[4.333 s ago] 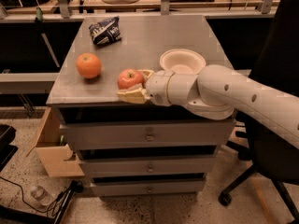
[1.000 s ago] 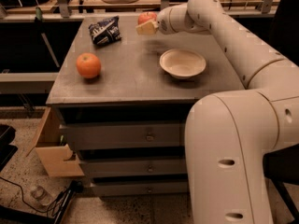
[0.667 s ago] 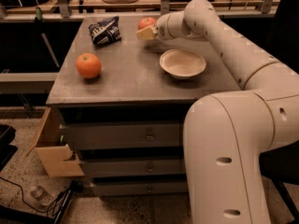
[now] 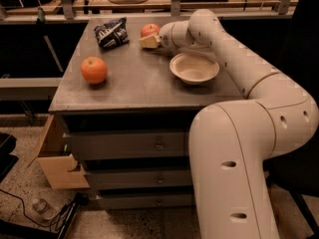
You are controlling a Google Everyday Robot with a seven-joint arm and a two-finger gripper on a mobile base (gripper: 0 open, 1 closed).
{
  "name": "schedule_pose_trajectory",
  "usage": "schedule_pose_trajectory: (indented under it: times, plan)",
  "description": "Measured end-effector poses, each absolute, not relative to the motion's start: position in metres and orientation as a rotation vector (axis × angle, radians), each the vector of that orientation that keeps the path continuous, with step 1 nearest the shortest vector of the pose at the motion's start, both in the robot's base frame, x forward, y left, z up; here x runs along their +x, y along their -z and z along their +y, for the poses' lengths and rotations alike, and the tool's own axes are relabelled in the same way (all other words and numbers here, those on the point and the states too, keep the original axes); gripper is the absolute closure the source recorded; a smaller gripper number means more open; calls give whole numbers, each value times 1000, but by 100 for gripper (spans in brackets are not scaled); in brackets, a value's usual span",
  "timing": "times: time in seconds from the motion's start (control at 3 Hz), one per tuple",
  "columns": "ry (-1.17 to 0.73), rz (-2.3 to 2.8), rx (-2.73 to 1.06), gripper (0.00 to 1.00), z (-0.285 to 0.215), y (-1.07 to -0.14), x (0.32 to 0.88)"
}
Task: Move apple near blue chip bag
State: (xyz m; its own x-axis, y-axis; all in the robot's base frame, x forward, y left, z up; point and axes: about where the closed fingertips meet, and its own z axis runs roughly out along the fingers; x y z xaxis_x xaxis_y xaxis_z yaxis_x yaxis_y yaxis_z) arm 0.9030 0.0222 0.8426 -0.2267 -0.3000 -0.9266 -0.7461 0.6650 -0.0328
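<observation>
The apple (image 4: 149, 30), red-pink with yellowish patches, is at the back of the grey cabinet top (image 4: 134, 83), just right of the blue chip bag (image 4: 112, 32), a dark blue wrinkled bag with white lettering. A small gap separates the two. My gripper (image 4: 149, 41) is right against the near side of the apple, reaching in from the right at the end of the white arm (image 4: 224, 49). I cannot tell whether the apple rests on the top or is held just above it.
An orange round fruit (image 4: 94, 69) sits at the left of the top. A cream bowl (image 4: 194, 67) stands right of centre, under my forearm. A rail runs behind the cabinet. A cardboard box stands open at lower left.
The apple went with my gripper from the front of the top to the back. Over the last second both moved slightly left and down, closer to the chip bag.
</observation>
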Motion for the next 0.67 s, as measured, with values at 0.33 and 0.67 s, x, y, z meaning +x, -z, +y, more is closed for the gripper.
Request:
schedule_pose_trajectory:
  times: [0.33, 0.67]
  plan:
    - [-523, 1806, -837, 83, 24, -841, 904]
    - [-523, 1807, -837, 61, 24, -842, 904]
